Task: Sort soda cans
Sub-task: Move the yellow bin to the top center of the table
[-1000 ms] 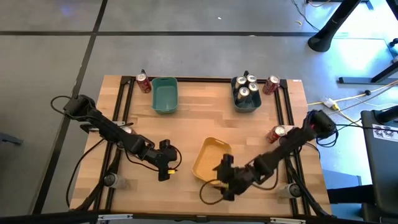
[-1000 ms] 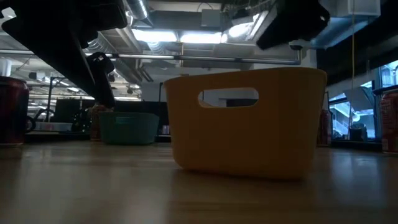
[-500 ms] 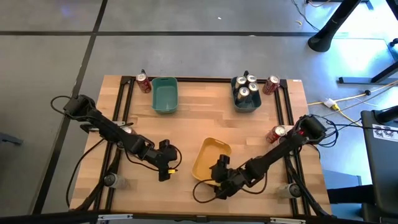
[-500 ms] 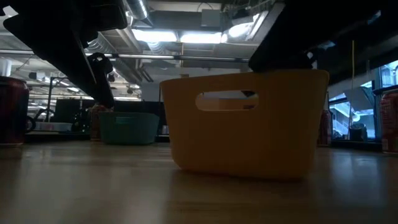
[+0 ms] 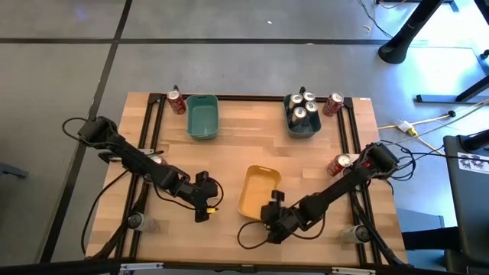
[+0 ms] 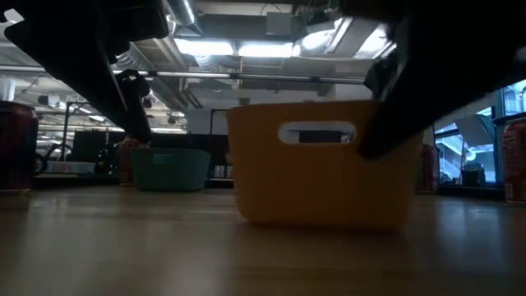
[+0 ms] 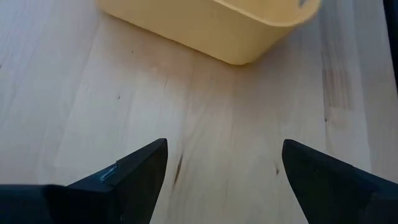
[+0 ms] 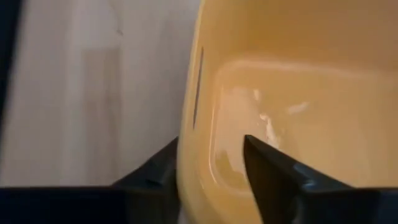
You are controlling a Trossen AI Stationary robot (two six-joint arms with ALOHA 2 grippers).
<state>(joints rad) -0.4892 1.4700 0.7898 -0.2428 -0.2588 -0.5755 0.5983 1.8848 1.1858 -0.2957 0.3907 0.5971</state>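
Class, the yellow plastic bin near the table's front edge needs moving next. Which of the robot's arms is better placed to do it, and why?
The right. Its pincer already straddles the near wall of the yellow plastic bin, one finger inside and one outside. The left pincer hangs open beside the bin, touching nothing.

The right gripper point(image 5: 269, 216) sits at the yellow bin's point(image 5: 256, 187) near rim; the left gripper point(image 5: 203, 207) waits beside it.

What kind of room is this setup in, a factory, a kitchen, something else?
Most likely a robotics lab or workshop. A wooden table stands on a bare grey floor, loose cables trail beside it, and the level view shows exposed pipes and strip lights overhead, nothing like a kitchen.
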